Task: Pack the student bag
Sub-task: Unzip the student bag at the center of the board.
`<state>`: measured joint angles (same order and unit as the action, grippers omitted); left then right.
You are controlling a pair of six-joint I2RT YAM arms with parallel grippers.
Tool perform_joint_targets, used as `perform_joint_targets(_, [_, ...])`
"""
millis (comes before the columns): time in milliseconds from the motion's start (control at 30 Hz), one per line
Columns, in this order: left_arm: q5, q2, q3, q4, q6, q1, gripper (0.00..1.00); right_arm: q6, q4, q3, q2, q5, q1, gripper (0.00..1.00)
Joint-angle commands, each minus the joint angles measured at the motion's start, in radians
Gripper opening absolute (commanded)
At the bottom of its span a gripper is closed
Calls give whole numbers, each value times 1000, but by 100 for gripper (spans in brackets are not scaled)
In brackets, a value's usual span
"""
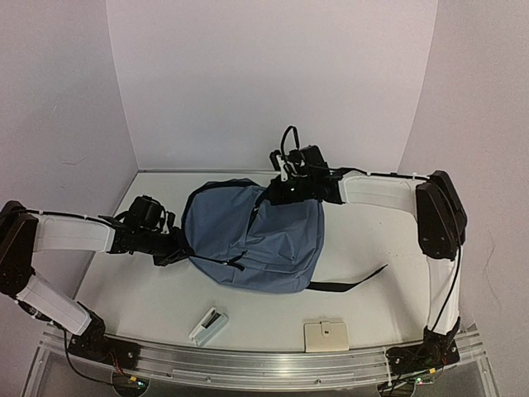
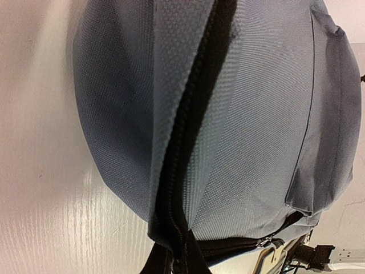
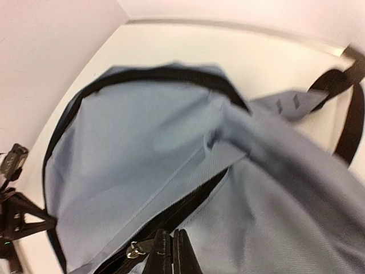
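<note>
Right pincer (image 3: 172,252) together just beside small metal zipper pull (image 3: 136,249); left pincer (image 2: 174,264) clamped on slate-blue fabric backpack (image 1: 256,240) seam. Risk: right grip missed pull, so zipper won't open.

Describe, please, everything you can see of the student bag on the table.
The student bag is a slate-blue woven-fabric backpack with black zippers, a front pocket and black straps, one trailing toward the right arm's base. It lies flat on the white table. The left pincer is shut on its left edge; the right pincer is shut at the far edge's zipper, beside a metal pull.
</note>
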<state>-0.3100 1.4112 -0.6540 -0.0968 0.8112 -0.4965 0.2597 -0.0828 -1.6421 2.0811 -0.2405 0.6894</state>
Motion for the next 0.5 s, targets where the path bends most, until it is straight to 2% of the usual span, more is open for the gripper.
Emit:
perform_joint_targets(0, [-17,-27,16,-70,-12,-2,0,-153,112,-29,-40,324,29,0])
perform_joint_targets(133, [-42,-35,24,-86,-15,-3,0,-173,141,-68,8,524,30,0])
perform_joint_targets(233, [-62,-51,37,-96,-16,-5,0,-178,140,-130,62,615,29,0])
perform_joint_targets(467, [-103,-76,38,-134,-49,-45,0,-161,124,-265,177,633,19,0])
